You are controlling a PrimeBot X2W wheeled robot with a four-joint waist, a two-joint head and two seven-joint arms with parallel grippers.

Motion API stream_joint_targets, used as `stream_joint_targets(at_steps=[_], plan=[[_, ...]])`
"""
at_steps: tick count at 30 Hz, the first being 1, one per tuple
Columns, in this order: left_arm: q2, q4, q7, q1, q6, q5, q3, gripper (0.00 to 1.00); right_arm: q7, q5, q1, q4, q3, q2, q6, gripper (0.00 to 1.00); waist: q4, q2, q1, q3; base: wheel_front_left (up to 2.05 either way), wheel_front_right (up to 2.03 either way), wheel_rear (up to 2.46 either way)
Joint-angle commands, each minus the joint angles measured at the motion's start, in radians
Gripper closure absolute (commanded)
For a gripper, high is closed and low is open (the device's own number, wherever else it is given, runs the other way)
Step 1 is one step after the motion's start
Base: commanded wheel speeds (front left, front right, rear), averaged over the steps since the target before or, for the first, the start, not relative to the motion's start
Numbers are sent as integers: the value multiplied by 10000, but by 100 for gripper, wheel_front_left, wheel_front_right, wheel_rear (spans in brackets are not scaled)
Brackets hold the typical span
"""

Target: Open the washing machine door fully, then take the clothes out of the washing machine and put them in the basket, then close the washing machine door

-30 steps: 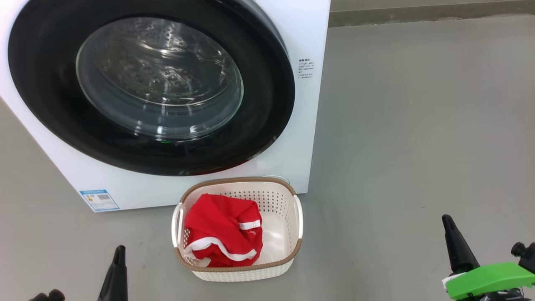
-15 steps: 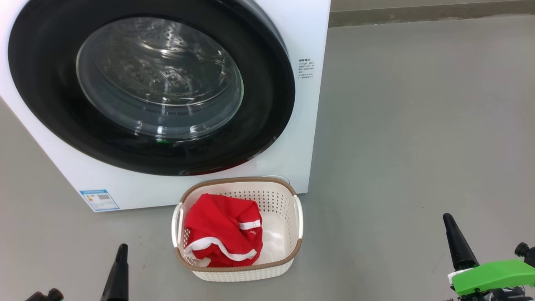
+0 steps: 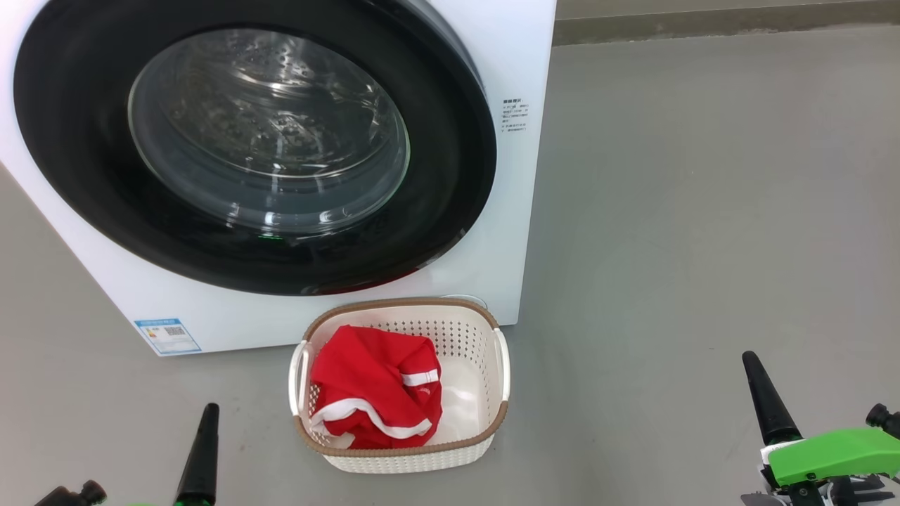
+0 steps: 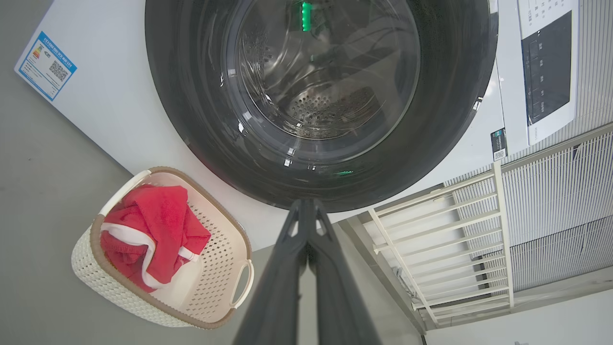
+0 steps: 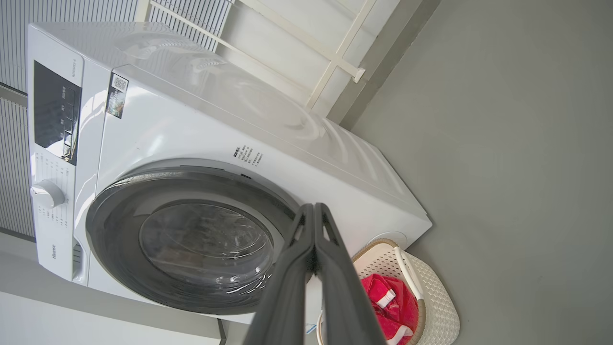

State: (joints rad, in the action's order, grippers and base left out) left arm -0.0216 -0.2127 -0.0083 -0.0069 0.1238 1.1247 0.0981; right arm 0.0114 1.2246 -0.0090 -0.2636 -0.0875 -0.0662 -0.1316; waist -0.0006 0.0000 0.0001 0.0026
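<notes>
The white washing machine (image 3: 524, 176) stands ahead with its round black-rimmed door (image 3: 253, 144) closed flat against the front; the steel drum shows through the glass. In front of it on the floor sits the cream basket (image 3: 492, 422) holding the red clothes (image 3: 376, 390) with white trim. My left gripper (image 3: 206, 414) is low at the left of the basket, shut and empty. My right gripper (image 3: 752, 365) is low at the far right, shut and empty. Both wrist views show fingers pressed together, the door (image 4: 316, 96) (image 5: 191, 239) and the basket (image 4: 119, 297) (image 5: 431, 297).
Grey floor (image 3: 703, 211) spreads wide to the right of the machine. A blue label sticker (image 3: 167, 336) marks the machine's lower left front. A white railing (image 4: 431, 239) and slatted wall stand beside the machine. A control panel (image 5: 55, 110) and a knob (image 5: 46, 193) sit on its top front.
Both grippers have moved slightly up in the head view. The door, basket and clothes have not moved.
</notes>
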Motion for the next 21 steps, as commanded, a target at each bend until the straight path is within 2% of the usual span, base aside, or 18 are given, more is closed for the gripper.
stream_joint_targets(at_steps=[1, 21], plan=[[-195, 150, 109, -439, 48, 423, 188, 100, -113, 344, -522, 226, 42, -90, 6, 100, 1, 0, -1, 0, 0, 0, 0], [-240, -83, 654, -721, 58, 2597, 173, 100, -674, 2062, -752, 207, -112, 32, 8, 100, 3, 0, -1, 2, 0, 0, 0]])
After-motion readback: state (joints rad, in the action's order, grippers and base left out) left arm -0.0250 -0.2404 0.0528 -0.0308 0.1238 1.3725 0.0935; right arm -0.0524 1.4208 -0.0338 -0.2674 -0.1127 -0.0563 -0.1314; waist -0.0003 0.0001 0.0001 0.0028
